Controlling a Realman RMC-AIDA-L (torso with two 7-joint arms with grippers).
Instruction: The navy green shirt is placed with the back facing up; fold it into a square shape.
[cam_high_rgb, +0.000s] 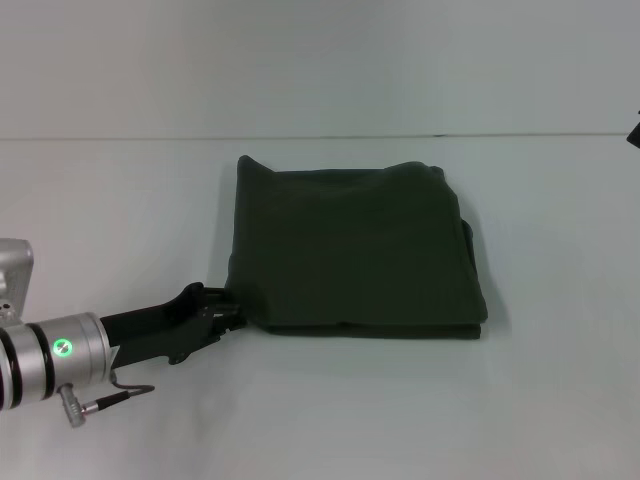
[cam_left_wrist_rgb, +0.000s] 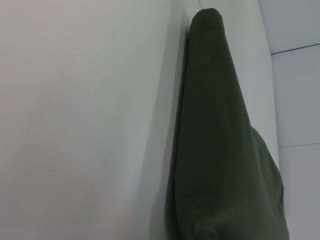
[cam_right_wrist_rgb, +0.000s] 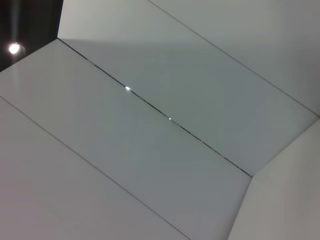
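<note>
Left gripper (cam_high_rgb: 232, 312) low on the bench (cam_high_rgb: 120, 200), tips touching the near left corner of the shirt (cam_high_rgb: 355, 250); whether clenched on cloth or released, cannot tell. Shirt mid-bench, already folded into a near-square stack, plain side up, layered edges showing along the near and right sides. Probably the last tidy-up: if cloth is held, let go gently; draw the arm back low and straight, without snagging the corner or dragging layers askew. Right gripper out of sight, parked.

- No text, label, brand, number or sign can be read in any view.
- Only plain cloth is shown on the navy green shirt (cam_high_rgb: 355, 250).
</note>
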